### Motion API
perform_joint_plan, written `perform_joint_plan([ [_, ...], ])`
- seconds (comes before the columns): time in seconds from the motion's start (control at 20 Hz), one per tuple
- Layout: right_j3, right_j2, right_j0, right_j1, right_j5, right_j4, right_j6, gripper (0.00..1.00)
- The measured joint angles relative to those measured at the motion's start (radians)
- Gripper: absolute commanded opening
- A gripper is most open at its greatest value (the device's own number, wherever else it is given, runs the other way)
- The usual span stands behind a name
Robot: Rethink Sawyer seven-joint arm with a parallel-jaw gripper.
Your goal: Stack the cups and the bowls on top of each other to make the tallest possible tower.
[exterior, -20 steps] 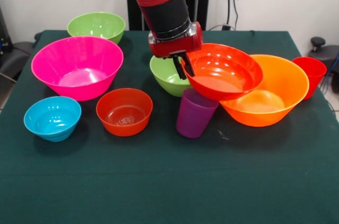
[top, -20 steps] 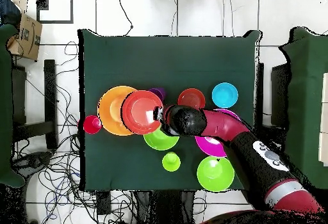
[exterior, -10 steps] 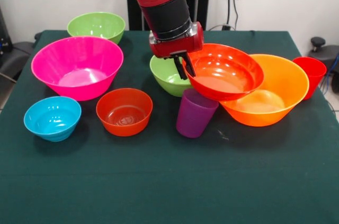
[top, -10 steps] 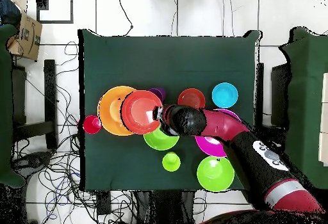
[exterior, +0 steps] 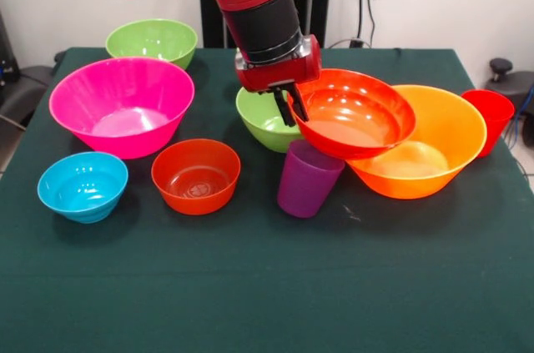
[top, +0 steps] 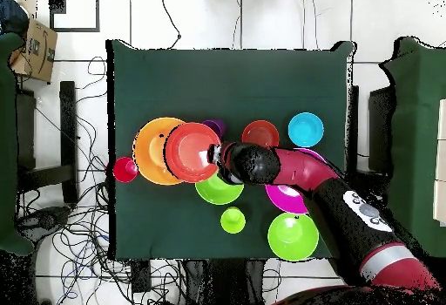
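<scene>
My gripper (exterior: 292, 108) is shut on the near rim of the medium red-orange bowl (exterior: 355, 113). It holds the bowl tilted over the purple cup (exterior: 307, 179) and the rim of the large orange bowl (exterior: 427, 157); I cannot tell whether they touch. From overhead the held bowl (top: 192, 152) overlaps the orange bowl (top: 148, 149) beside my gripper (top: 214, 155). A lime green bowl (exterior: 260, 121) sits behind my gripper. The pink bowl (exterior: 121, 107), blue bowl (exterior: 83, 186), small orange-red bowl (exterior: 196, 175), second lime bowl (exterior: 152, 39) and red cup (exterior: 489, 118) stand apart. No pile stands.
The lime green cup (top: 233, 220) shows only from overhead, near the robot's side of the table, and my arm hides it in the front view. The dark green table cloth (exterior: 267, 286) stretches wide along the front edge. Cables and chairs surround the table.
Nothing: my gripper and the red-orange bowl have stayed where they were. The other bowls and cups have not moved.
</scene>
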Motion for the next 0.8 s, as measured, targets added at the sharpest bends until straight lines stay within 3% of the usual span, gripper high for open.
perform_joint_plan([
  [0.8,-0.021,0.018,0.0,0.007,0.001,-0.034,0.0,0.0],
])
